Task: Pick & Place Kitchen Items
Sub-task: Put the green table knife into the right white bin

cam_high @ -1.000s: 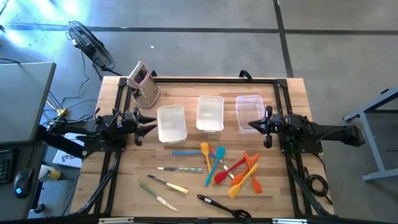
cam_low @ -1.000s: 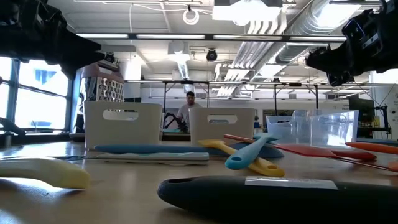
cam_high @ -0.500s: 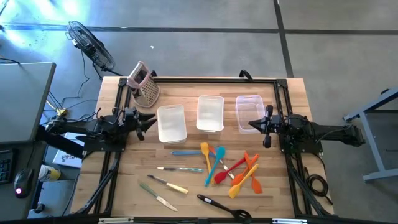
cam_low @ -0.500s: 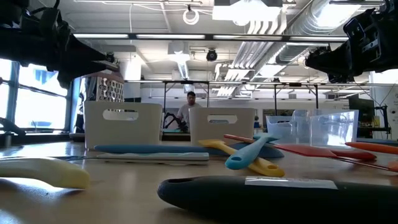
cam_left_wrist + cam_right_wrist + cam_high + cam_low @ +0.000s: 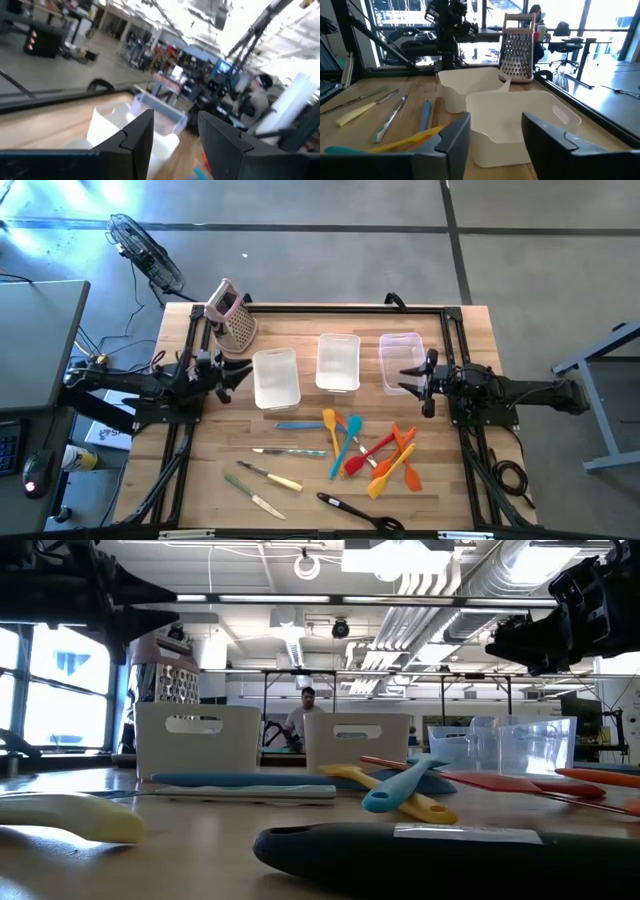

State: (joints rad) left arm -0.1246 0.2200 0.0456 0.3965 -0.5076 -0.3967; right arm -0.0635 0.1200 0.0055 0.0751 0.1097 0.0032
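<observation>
The kitchen items lie loose on the wooden table's near half. Among them are a blue spatula point(image 5: 300, 425), a yellow one point(image 5: 333, 430), a teal one point(image 5: 346, 446), a red one point(image 5: 368, 453), orange ones point(image 5: 395, 467), small knives point(image 5: 271, 476) and a black ladle point(image 5: 360, 513). My left gripper point(image 5: 243, 375) hangs open in the air at the left side, beside the left bin point(image 5: 275, 377). At the right side my right gripper point(image 5: 403, 380) hangs open beside the right bin point(image 5: 400, 360). Both wrist views show empty gaps: left gripper point(image 5: 175, 135), right gripper point(image 5: 495, 135).
Three bins stand in a row across the table's middle, the centre one point(image 5: 338, 362) between the other two. A metal grater with a pink handle point(image 5: 232, 315) stands at the far left. A black frame runs along the table's edges. A person shows far off in the room point(image 5: 305, 715).
My right gripper has opened in place. My left gripper has risen a little, tipped its fingers upward and rolled. Nothing on the table has moved.
</observation>
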